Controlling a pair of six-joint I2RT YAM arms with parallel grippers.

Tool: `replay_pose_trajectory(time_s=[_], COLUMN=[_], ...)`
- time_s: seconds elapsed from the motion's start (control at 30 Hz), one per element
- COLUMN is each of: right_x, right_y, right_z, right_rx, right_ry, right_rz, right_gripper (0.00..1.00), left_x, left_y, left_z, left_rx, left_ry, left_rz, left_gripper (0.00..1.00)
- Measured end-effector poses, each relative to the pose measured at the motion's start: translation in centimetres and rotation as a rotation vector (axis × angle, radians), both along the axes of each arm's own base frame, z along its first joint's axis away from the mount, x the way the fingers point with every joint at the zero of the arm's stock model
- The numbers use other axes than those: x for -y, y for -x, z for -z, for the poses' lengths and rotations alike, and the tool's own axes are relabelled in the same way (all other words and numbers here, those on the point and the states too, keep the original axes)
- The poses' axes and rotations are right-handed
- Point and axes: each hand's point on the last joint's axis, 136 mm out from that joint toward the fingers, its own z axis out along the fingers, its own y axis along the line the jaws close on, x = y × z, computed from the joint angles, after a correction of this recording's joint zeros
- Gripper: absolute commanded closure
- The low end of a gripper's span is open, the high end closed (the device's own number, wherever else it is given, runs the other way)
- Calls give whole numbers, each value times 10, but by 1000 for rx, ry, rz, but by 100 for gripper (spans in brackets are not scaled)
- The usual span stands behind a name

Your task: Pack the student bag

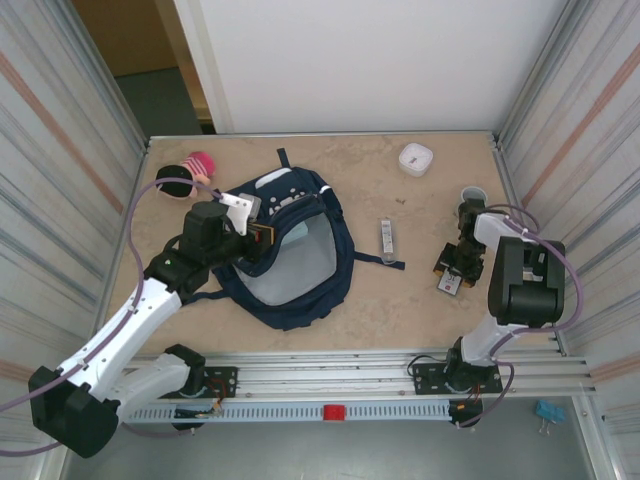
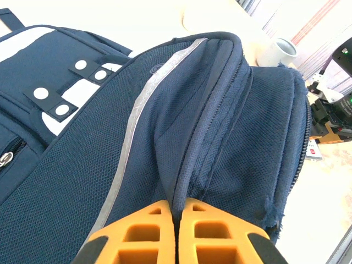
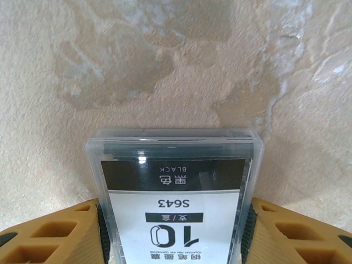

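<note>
Left gripper [image 2: 176,208]: fingers pressed together, pinching the student bag [image 2: 110,143] at its zip rim.
Right gripper [image 3: 176,212]: clamped on a clear labelled box [image 3: 173,154] lying on the surface [image 3: 165,66].

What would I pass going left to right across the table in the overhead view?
Pink-and-black striped soft item → navy blue fabric backpack → slim clear plastic case → small white square container → clear labelled plastic box.

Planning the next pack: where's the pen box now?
Top view: the box lies flat on the table, right side, well right of the bag, straddled by the right pincer.
</note>
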Motion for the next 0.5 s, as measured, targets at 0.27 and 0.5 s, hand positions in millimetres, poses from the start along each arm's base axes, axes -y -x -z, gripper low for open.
replay_pose_trajectory(time_s=[0.27,0.5], right_x=[-37,-128], right_y=[-11,-6], right_z=[-47,-105], right_rx=[194,368], right_ry=[-89,-334], right_rz=[-71,-187], right_gripper=[45,46], left_x=[10,33], left_y=[8,24], left_z=[1,-3], left_rx=[-14,-22], left_ry=[27,67], left_rz=[30,104], left_gripper=[97,97])
